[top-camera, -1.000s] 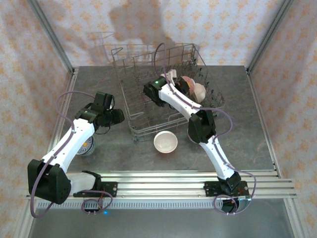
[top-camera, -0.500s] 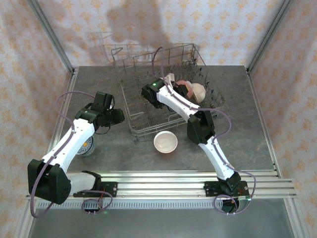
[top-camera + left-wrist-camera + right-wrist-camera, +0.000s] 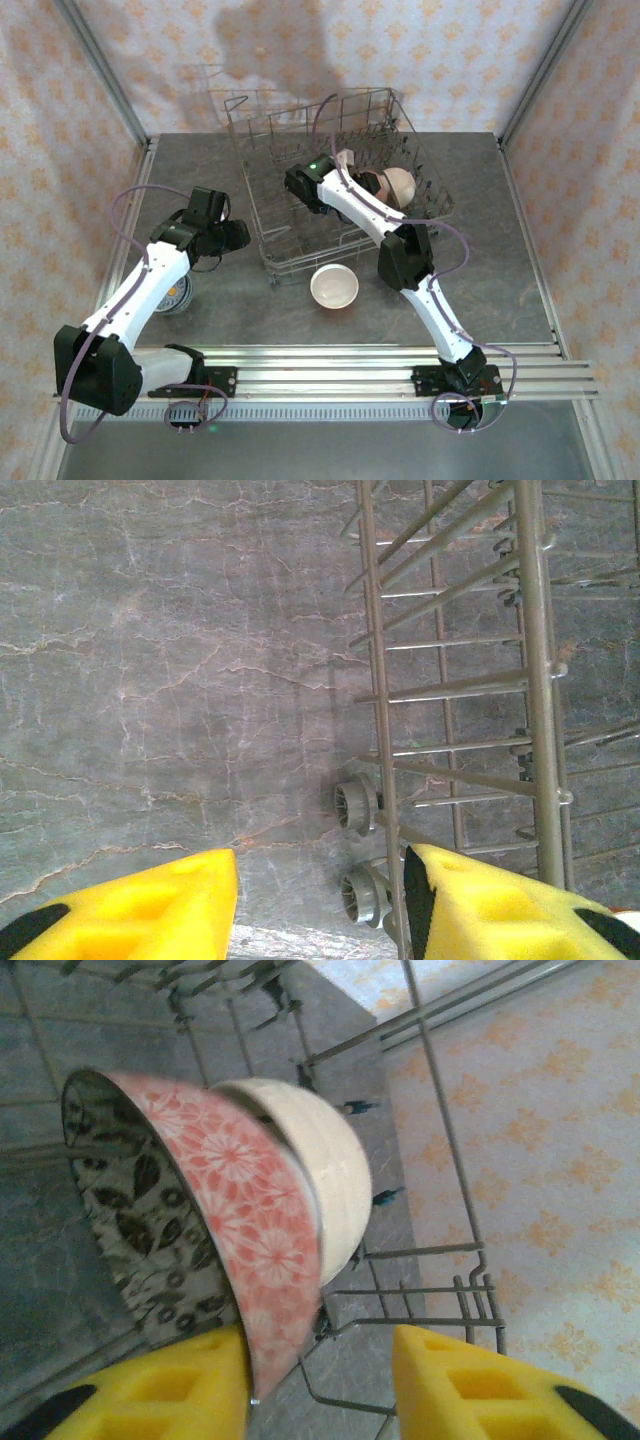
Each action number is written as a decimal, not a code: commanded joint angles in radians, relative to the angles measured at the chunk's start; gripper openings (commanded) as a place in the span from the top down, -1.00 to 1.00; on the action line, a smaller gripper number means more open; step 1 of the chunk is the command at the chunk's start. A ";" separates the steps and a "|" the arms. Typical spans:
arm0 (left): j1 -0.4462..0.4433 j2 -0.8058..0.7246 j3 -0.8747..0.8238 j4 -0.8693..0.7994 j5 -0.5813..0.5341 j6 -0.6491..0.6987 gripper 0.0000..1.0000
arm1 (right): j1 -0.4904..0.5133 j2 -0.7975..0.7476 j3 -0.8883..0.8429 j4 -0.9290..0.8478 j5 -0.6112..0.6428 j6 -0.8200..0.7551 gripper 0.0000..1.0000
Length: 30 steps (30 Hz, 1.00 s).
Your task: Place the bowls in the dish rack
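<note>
The grey wire dish rack [image 3: 300,262] stands mid-table. A pink flowered bowl [image 3: 240,1200] stands on edge in it against a cream bowl [image 3: 325,1160], the cream bowl [image 3: 400,184] also visible from above. A leaf-patterned surface [image 3: 130,1200] lies left of the pink one; inner side or another bowl, I cannot tell. My right gripper [image 3: 320,1380] is open, the pink rim beside its left finger [image 3: 170,1390]. My left gripper [image 3: 240,236] [image 3: 320,900] is open at the rack's [image 3: 535,680] left front corner, holding nothing. A white bowl [image 3: 334,287] sits upright before the rack.
A patterned bowl [image 3: 178,297] lies partly under my left forearm at the near left. The rack's small wheels [image 3: 355,805] rest on the grey marbled table [image 3: 500,250]. Patterned walls close three sides; a metal rail [image 3: 350,360] runs along the near edge.
My right gripper has opened from shut, letting go of the pink bowl, which now leans on the cream one. Its wrist shifted slightly. The left arm has barely moved.
</note>
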 commanded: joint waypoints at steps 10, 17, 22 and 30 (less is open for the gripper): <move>0.007 -0.025 -0.012 -0.001 -0.026 -0.018 0.02 | -0.013 -0.004 0.009 -0.036 -0.085 -0.069 -0.06; 0.007 -0.022 0.020 0.002 -0.016 -0.005 -0.09 | -0.031 -0.124 -0.017 0.125 -0.161 -0.215 -0.55; 0.007 -0.004 0.060 -0.012 -0.019 0.010 -0.11 | -0.049 -0.218 -0.015 0.214 -0.243 -0.305 -0.74; 0.007 0.008 0.172 -0.053 -0.071 0.070 -0.16 | -0.098 -0.437 -0.129 0.300 -0.351 -0.377 -0.79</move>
